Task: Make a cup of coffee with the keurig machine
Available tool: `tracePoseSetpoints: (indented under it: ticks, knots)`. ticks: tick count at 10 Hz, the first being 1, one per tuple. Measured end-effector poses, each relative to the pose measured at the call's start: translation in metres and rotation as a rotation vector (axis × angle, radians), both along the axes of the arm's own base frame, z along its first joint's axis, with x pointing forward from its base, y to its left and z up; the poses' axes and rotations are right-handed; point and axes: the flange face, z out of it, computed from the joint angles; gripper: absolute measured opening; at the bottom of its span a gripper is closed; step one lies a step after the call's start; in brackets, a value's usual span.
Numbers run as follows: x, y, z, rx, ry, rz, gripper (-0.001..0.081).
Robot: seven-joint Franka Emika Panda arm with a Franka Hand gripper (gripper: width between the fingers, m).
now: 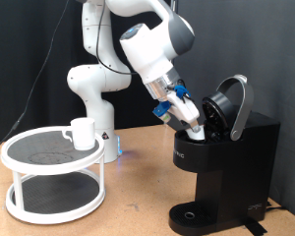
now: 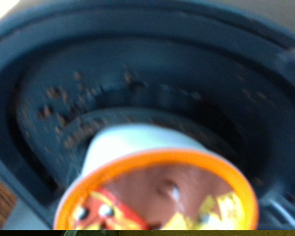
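The keurig machine stands at the exterior view's right with its domed lid hinged open. My gripper reaches into the opening, shut on a small white coffee pod with an orange rim and a brown top. In the wrist view the pod sits just in front of the black round pod chamber, which carries brown coffee specks. The cup, a white mug, stands on the upper tier of a white round stand at the exterior view's left, far from the gripper. The drip tray at the machine's base holds nothing.
The white two-tier stand takes up the left of the wooden table. The robot's base stands behind it. A black curtain forms the backdrop.
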Motion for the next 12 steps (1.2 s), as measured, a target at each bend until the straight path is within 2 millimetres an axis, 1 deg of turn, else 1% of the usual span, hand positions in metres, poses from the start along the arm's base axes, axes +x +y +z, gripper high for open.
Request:
tracePoseSetpoints:
  ticks: [2,3,9,12]
  knots:
    - [-0.006,-0.006,0.012,0.016,-0.008,0.015,0.0734]
    - [-0.008,-0.007,0.013,0.006,-0.012,0.02,0.0734]
    - [-0.019,0.002,-0.007,-0.05,0.014,0.033,0.0734]
    - [-0.022,0.008,-0.011,-0.049,0.015,0.034,0.0734]
